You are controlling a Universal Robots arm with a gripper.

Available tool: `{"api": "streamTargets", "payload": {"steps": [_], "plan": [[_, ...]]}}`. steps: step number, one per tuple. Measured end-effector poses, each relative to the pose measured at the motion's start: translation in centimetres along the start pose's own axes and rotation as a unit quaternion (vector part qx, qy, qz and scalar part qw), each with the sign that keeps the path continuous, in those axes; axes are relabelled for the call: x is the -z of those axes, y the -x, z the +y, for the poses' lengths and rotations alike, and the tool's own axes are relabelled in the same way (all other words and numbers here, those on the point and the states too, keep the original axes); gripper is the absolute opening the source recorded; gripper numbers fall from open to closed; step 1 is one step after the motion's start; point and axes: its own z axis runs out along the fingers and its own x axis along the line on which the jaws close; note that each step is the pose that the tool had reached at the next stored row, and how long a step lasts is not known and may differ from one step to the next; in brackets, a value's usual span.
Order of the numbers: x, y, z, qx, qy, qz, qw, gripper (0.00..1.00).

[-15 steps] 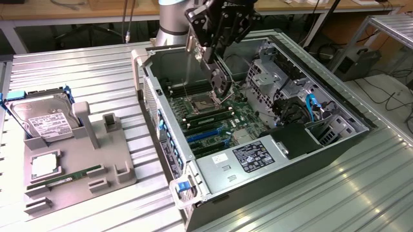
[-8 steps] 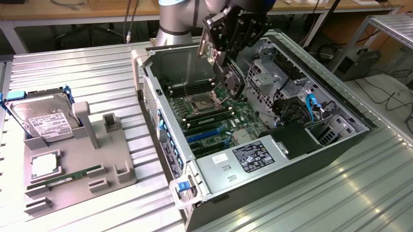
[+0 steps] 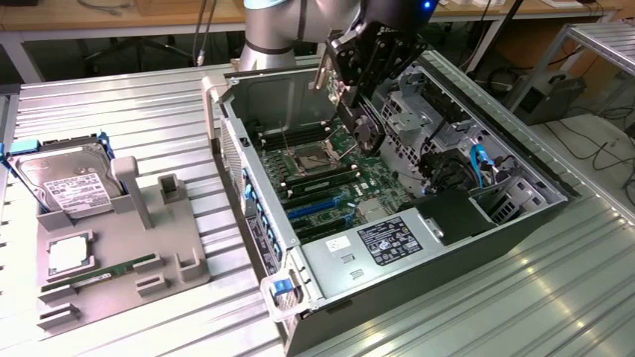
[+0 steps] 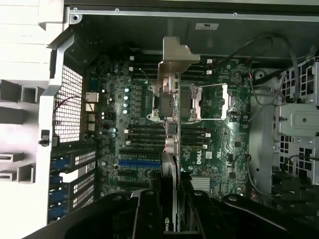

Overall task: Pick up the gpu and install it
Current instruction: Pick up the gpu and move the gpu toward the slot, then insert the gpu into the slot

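Note:
My gripper (image 3: pixel 359 93) is shut on the gpu (image 3: pixel 369 132), holding it above the open computer case (image 3: pixel 260 223). The card hangs edge-down over the motherboard (image 3: pixel 332 175), near the CPU socket (image 3: pixel 315 160) and clear of the board. In the wrist view the gpu (image 4: pixel 169 149) is seen edge-on between my black fingers (image 4: pixel 147 209), its silver end bracket (image 4: pixel 174 55) pointing toward the case's far wall. The blue expansion slots (image 4: pixel 138 162) lie beside the card, toward the rear grille (image 4: pixel 70 107).
On the exterior view's left, a grey fixture tray (image 3: pixel 174 245) holds a silver hard drive (image 3: pixel 62 182), a narrow green memory stick (image 3: pixel 100 271) and a square chip (image 3: pixel 70 254). Inside the case are the power supply (image 3: pixel 397 238), drive cages (image 3: pixel 417 111) and loose cables (image 3: pixel 476 167).

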Motion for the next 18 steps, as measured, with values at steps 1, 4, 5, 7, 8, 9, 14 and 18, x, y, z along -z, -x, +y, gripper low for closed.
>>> {"api": "streamTargets", "payload": {"steps": [1,4,5,7,8,9,14,18], "plan": [[0.0,0.0,0.0,0.0,0.0,0.0,1.0,0.26],[0.0,0.0,0.0,0.0,0.0,0.0,1.0,0.26],[0.0,0.0,0.0,0.0,0.0,0.0,1.0,0.26],[0.0,0.0,0.0,0.0,0.0,0.0,1.0,0.26],[0.0,0.0,0.0,0.0,0.0,0.0,1.0,0.26],[0.0,0.0,0.0,0.0,0.0,0.0,1.0,0.26],[0.0,0.0,0.0,0.0,0.0,0.0,1.0,0.26],[0.03,1.4,-0.05,0.001,0.0,0.0001,1.0,0.26]]}}
